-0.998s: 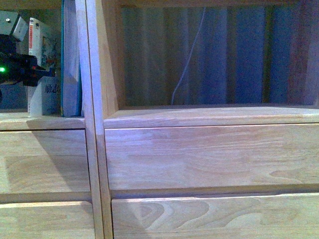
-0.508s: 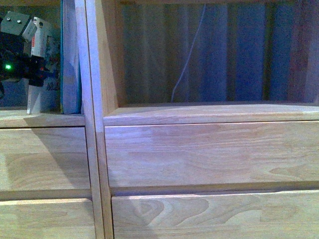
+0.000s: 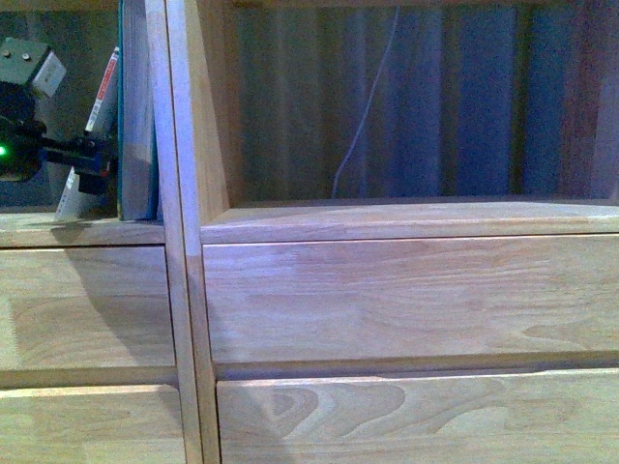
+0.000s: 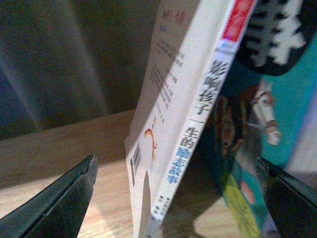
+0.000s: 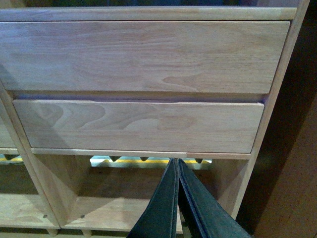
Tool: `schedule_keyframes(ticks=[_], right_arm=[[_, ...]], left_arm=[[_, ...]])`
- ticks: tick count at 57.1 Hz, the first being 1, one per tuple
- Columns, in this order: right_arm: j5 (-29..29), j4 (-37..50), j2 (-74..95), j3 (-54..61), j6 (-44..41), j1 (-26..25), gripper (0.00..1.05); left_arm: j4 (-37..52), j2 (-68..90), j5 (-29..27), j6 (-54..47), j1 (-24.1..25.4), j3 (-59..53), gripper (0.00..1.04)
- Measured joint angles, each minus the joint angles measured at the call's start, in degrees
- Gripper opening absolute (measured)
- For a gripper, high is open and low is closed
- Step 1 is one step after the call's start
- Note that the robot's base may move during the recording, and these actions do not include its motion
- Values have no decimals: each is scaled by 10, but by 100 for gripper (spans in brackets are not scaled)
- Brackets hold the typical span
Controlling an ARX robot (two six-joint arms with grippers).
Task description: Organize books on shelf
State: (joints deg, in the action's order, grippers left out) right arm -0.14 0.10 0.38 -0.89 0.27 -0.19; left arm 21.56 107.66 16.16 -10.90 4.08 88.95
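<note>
The light-wood shelf (image 3: 387, 300) fills the front view, split by an upright divider (image 3: 179, 232) into a narrow left bay and a wide right bay. Two books stand in the left cubby. The teal hardcover (image 3: 135, 126) is upright, its pale page block against the divider. The thin white paperback (image 3: 92, 135) beside it leans, its top tipped toward the hardcover and its foot set out on the cubby floor further left. In the left wrist view the white paperback (image 4: 183, 129) slants across the middle, showing a red spine patch, blue characters and a small red-orange figure on its cover, with the teal hardcover (image 4: 277, 114) behind it showing a horse picture. The left gripper (image 4: 181, 198) has its two dark fingers (image 4: 59, 203) spread wide, one on either side of the paperback's lower end and neither touching it. From the front, the left gripper (image 3: 73, 159), with a green light glowing on the arm, sits in front of the paperback's lower half and hides part of it. The wide right cubby shows only a striped blue curtain (image 3: 464, 106) behind it and one thin pale cable (image 3: 363, 116) hanging down. Four drawer fronts show from the front, two under each bay. In the right wrist view, two drawer fronts (image 5: 143, 124) are stacked above a lower open cubby, and the right gripper (image 5: 176, 198) points toward it with its fingers pressed together, holding nothing.
</note>
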Motion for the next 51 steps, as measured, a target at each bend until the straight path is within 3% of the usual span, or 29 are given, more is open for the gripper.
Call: schedule_keyframes(ticks=[16,28,34,37,42,51], right_arm=[[0,0,0,0,0,0,3],[0,0,0,0,-1,0,3],[0,0,0,0,-1,0,22],[0,0,0,0,-1,0,30],[0,0,0,0,-1,0,44],[0,0,0,0,-1,0,80]], left_arm=[[51,-172,-8,56,22,-204,98],[43,-409,24,159,111,-404,98],[11,-530,54,192,146,-484,98],[-57,-594,33,177,149,-519,90],[-132,-715,1,142,130,-617,74],[-123,-816,-51,119,75,-724,37]])
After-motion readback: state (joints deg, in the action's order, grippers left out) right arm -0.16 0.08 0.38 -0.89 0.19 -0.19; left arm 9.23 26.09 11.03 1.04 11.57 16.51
